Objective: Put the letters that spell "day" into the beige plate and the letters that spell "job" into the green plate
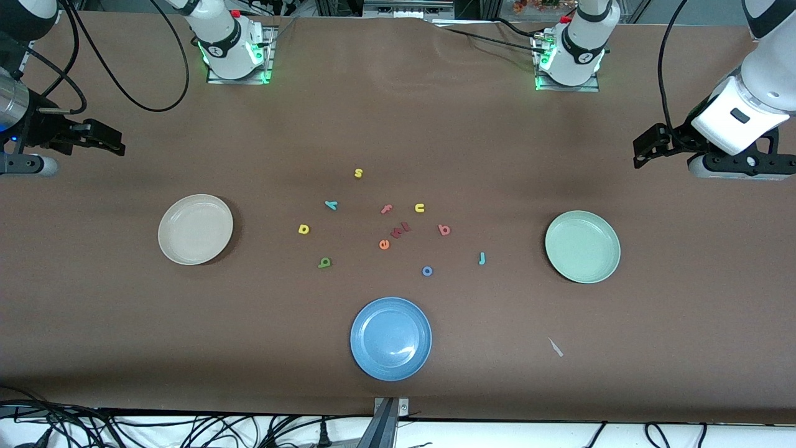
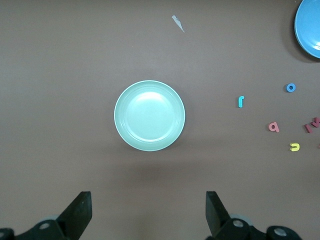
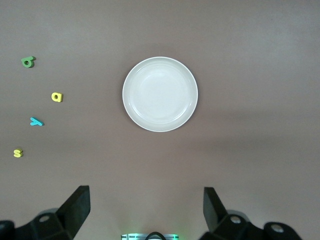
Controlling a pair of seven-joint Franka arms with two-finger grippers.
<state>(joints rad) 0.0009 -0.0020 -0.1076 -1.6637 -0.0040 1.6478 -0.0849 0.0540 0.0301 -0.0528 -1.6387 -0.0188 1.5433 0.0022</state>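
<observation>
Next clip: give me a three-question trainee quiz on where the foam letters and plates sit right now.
1. True or false: the round beige plate already holds a letter.
2. Which lies nearest the round pale green plate? A) yellow foam d B) teal-blue foam j C) yellow foam s
3. Fill in: the blue ring-shaped foam o lies nearer the front camera than the red foam b, and just farther than the round ____ plate.

Key: 1 false; 2 B; 3 blue.

Even overhead light, soft shadows, sharp.
</observation>
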